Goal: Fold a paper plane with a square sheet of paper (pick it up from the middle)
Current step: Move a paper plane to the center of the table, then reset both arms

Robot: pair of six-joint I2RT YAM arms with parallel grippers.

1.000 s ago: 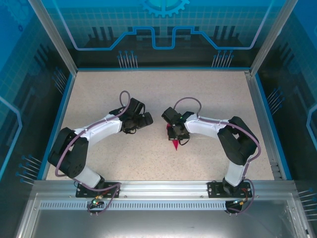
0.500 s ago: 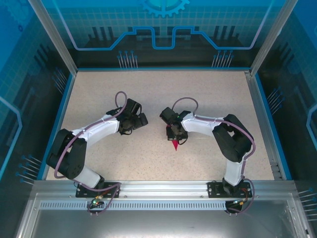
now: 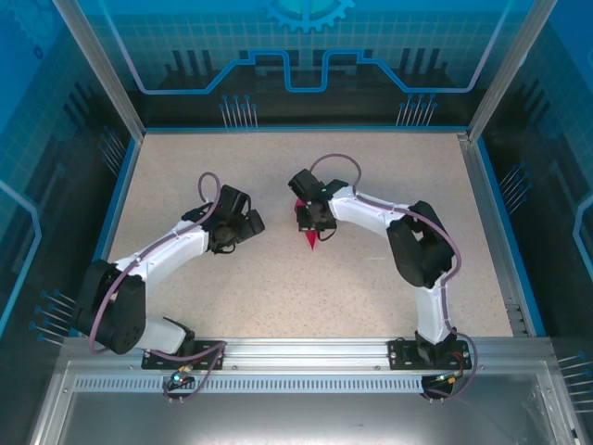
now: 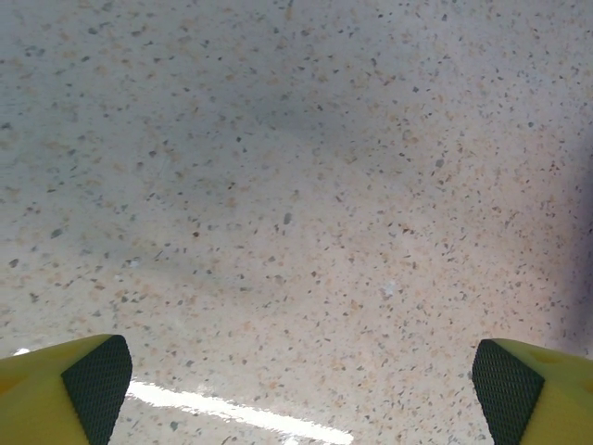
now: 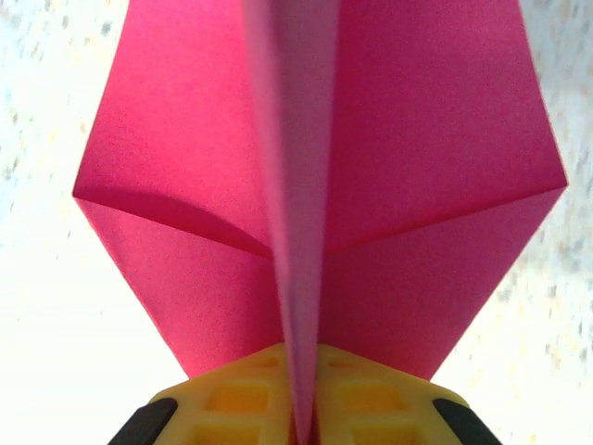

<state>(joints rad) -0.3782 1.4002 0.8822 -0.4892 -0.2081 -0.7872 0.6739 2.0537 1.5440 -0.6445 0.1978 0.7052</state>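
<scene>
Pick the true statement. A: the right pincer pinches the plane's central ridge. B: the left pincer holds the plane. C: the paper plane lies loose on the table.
A: the ridge of the paper plane sits in the shut right pincer; the left pincer is open over the table.

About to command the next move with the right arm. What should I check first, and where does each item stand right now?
1. Right hand shut on the paper plane: ok.
2. Grip sits on the plane's middle ridge: ok.
3. Left hand open, holding nothing: ok.
4. Left hand apart from the plane: ok.
5. Plane lifted off the table: cannot tell.
</scene>
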